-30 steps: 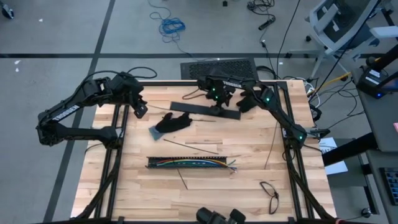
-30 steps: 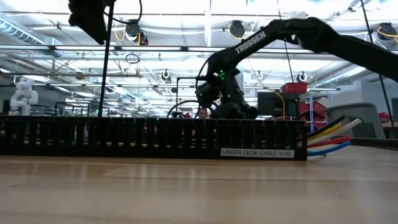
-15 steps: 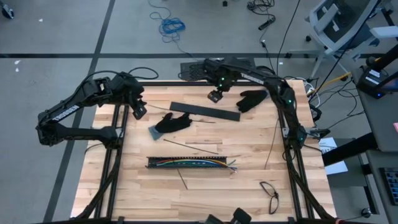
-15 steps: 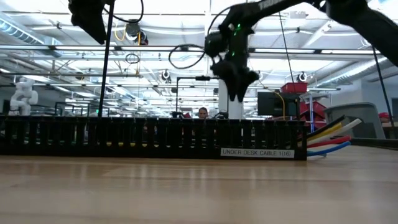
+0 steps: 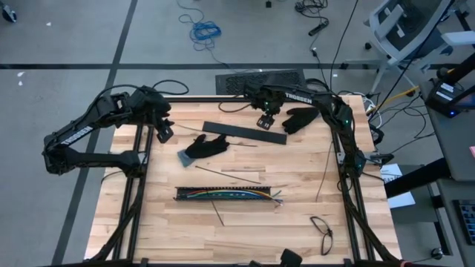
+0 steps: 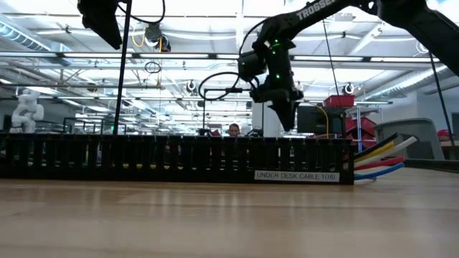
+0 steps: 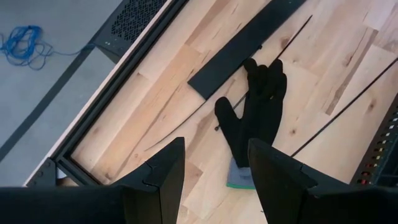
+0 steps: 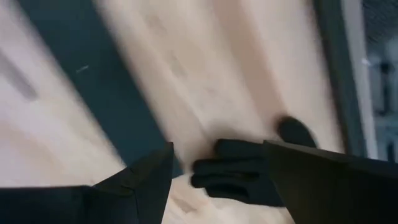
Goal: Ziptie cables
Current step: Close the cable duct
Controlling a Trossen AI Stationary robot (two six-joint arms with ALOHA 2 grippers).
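The cables point(image 5: 223, 194) are coloured wires lying in a long black slotted tray point(image 5: 185, 194) at mid-table. Their ends point(image 6: 380, 159) stick out of the tray's right end. A pair of black-framed glasses point(image 5: 322, 229) lies at the near right. My right gripper point(image 5: 266, 121) hangs open above the far part of the table, pointing down, between a flat black bar point(image 5: 245, 132) and a black glove point(image 5: 300, 119); in its wrist view nothing lies between its fingers point(image 8: 217, 180). My left gripper point(image 5: 165, 133) waits open and empty point(image 7: 214, 180) high over the far left.
A second black glove point(image 5: 206, 146) with a grey cuff lies left of centre, also seen as a glove point(image 7: 255, 118) below my left gripper. Thin black strips lie loose: one point(image 5: 226, 173) beyond the tray, one point(image 5: 217, 213) in front of it, one point(image 5: 323, 174) at the right.
My right gripper has risen from low over the flat black bar to well clear of the table, has tipped to point more steeply down and has drifted a little toward the table's right edge. Its fingers stay apart. Nothing on the table has moved.
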